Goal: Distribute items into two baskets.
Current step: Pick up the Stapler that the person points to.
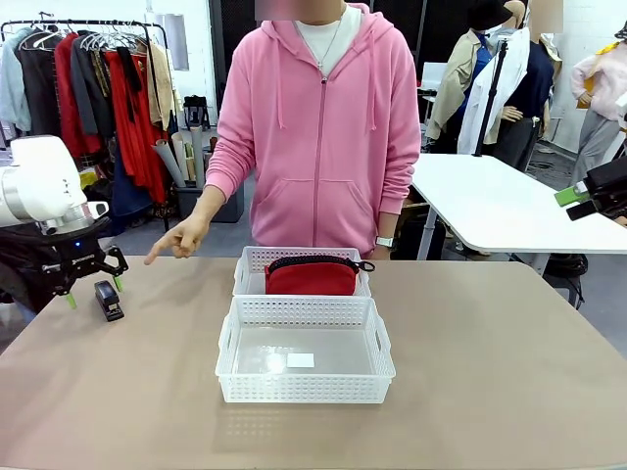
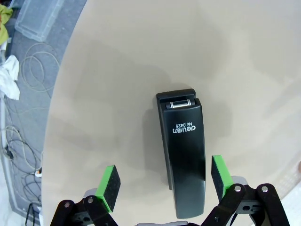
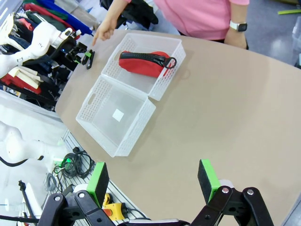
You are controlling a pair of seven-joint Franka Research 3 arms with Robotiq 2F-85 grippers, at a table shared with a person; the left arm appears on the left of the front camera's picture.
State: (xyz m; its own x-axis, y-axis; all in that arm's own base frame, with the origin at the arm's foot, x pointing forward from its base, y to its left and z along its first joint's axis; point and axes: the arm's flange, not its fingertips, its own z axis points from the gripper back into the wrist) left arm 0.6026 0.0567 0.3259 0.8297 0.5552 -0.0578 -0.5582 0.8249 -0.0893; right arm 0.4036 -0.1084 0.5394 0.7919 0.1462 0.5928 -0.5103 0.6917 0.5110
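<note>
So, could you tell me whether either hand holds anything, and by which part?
Nothing: the left hand is open over the untouched stapler; the right hand is open.

The stapler (image 2: 183,155) is smooth matt black plastic, the pouch (image 1: 312,279) red cloth, the baskets (image 1: 304,385) white plastic.

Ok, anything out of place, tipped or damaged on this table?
Nothing stands out. The red pouch lies inside the far basket, the near basket stands square and empty, and the stapler rests on the table between the open left hand's fingers.
</note>
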